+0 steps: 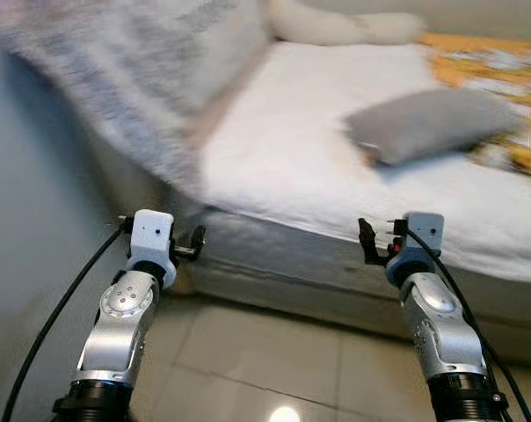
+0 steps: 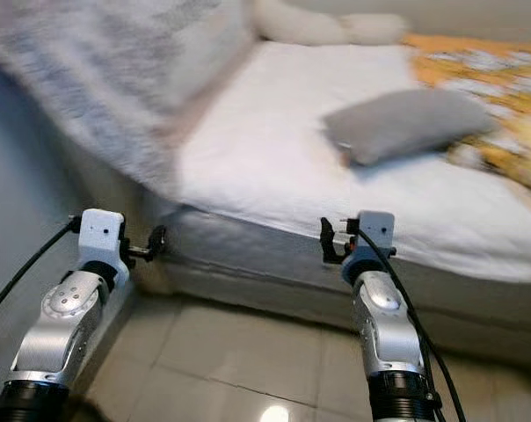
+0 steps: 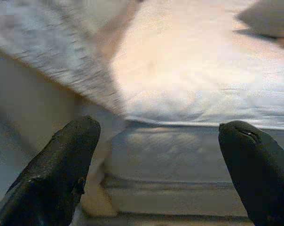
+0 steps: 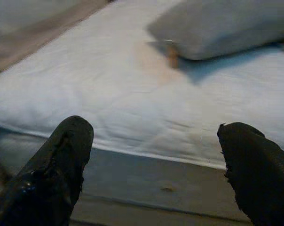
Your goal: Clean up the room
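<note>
A bed with a white sheet [image 1: 301, 149] fills the view ahead, blurred. A grey pillow [image 1: 428, 123] lies on the sheet toward the right, and the same grey pillow [image 4: 226, 26] shows in the right wrist view. A grey speckled blanket [image 1: 134, 79] hangs over the bed's left part. An orange and yellow patterned cover [image 1: 498, 79] lies at the far right. My left gripper [image 1: 193, 242] is raised in front of the mattress edge, open and empty. My right gripper [image 1: 369, 242] is likewise held up before the mattress side, open and empty.
A long cream bolster [image 1: 345, 26] lies at the head of the bed. The mattress side [image 1: 309, 264] stands just ahead of both grippers. Pale floor tiles [image 1: 274, 369] run beneath the arms. A grey wall [image 1: 28, 246] is close on the left.
</note>
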You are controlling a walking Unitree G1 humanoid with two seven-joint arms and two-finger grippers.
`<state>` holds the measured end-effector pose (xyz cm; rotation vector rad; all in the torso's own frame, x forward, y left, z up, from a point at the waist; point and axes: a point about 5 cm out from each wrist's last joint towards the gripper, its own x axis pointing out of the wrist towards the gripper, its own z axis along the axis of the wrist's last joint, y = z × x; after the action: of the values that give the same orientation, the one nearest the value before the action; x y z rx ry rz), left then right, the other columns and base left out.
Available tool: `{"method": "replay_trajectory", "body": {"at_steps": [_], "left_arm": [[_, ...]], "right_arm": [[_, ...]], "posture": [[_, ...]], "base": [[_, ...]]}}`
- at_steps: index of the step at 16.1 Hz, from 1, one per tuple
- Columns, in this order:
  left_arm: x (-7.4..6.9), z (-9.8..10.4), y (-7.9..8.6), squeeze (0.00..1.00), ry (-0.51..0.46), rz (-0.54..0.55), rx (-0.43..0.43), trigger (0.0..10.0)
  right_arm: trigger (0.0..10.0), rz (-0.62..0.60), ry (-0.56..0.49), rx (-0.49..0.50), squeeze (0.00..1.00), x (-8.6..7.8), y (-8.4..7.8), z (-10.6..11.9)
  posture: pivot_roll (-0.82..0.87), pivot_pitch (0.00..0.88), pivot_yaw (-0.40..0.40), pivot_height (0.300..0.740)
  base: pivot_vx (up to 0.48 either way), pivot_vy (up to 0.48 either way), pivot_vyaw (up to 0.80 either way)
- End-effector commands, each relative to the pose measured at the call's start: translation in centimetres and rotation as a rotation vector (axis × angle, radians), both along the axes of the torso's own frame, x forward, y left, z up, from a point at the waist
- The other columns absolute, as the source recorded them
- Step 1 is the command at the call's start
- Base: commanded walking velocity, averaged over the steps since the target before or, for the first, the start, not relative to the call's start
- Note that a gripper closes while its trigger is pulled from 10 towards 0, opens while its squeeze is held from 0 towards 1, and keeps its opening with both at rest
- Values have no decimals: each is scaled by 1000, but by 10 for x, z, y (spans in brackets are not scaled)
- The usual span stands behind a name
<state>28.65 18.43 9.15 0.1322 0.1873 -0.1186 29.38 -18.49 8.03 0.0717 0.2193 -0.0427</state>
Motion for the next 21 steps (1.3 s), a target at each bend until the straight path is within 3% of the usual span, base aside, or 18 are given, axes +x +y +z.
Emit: {"method": "replay_trajectory", "body": {"at_steps": [1, 9, 15, 21], "left_arm": [[3, 4, -5, 0, -13, -19, -9, 10000], [6, 6, -2, 0, -20, -4, -18, 10000], [8, 6, -2, 0, -18, -2, -38, 10000], [11, 8, -1, 0, -18, 7, -45, 10000]], "right_arm": [[10000, -6, 6, 3, 0, 3, -1, 2], [10000, -16, 10, -2, 0, 5, -4, 4], [10000, -23, 10, -15, 0, 9, -5, 5], [10000, -2, -8, -20, 0, 11, -2, 8]], "posture": [[-16, 0, 42, 740], [-23, 0, 51, 740], [-19, 0, 48, 740], [-19, 0, 53, 740]], "base": [[0, 0, -781], [0, 0, -777], [300, 0, -742], [350, 0, 0]]}}
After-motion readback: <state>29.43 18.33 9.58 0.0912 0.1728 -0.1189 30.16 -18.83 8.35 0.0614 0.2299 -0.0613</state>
